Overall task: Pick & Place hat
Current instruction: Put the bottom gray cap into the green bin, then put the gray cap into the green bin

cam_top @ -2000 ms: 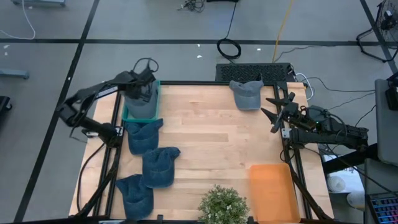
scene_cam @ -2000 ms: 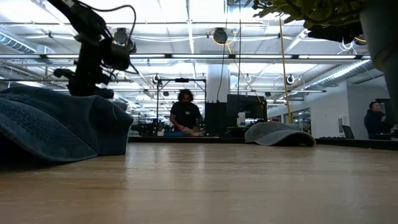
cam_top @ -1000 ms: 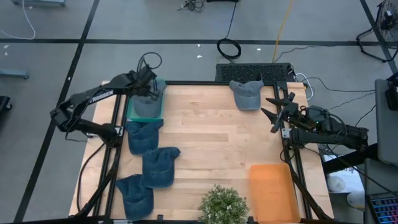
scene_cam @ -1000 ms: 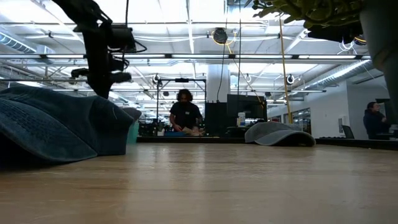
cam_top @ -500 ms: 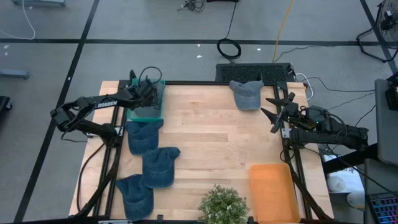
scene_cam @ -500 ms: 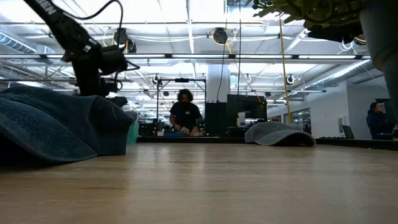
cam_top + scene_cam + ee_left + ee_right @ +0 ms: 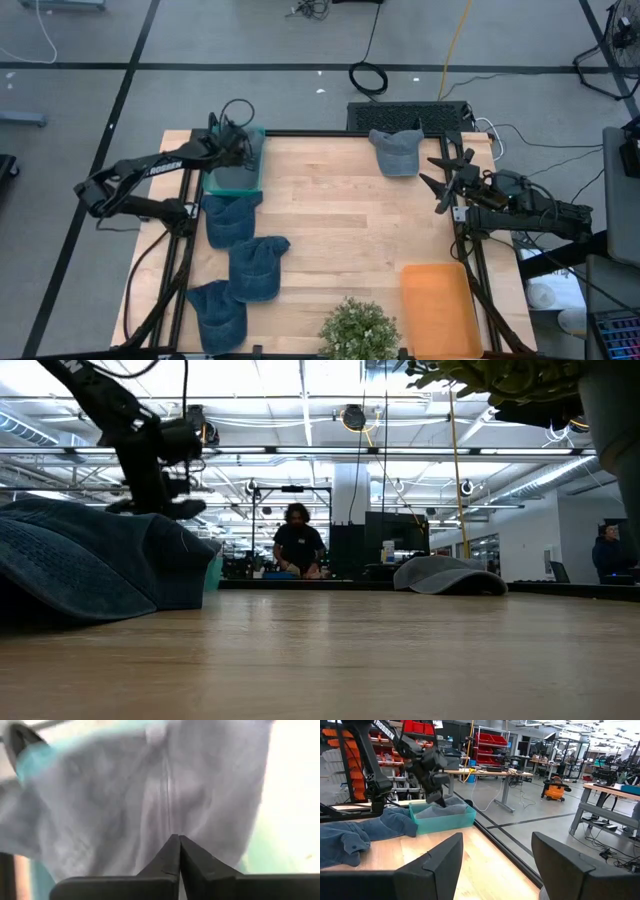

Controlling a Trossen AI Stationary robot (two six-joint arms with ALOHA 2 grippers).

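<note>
Left gripper (image 7: 238, 150) hangs over the teal bin (image 7: 255, 178) at the desk's (image 7: 330, 220) far left corner, fingers pressed together on the grey hat's cloth, lowering it into the bin. Three blue hats (image 7: 232, 218) trail along the desk's left edge; another grey hat (image 7: 396, 152) sits at the far edge. Right gripper (image 7: 447, 180) waits wide apart and empty at the right side.

worktop (image 7: 340, 210): pale wood planks, smooth, faint sheen | bin (image 7: 256, 160): teal plastic, smooth | hat in bin (image 7: 232, 177): grey woven cloth, matt, stitched seam | hats (image 7: 255, 268): blue denim-like cloth, matt | tray (image 7: 438, 308): orange, smooth | left pincer (image 7: 176, 851): black, matt
</note>
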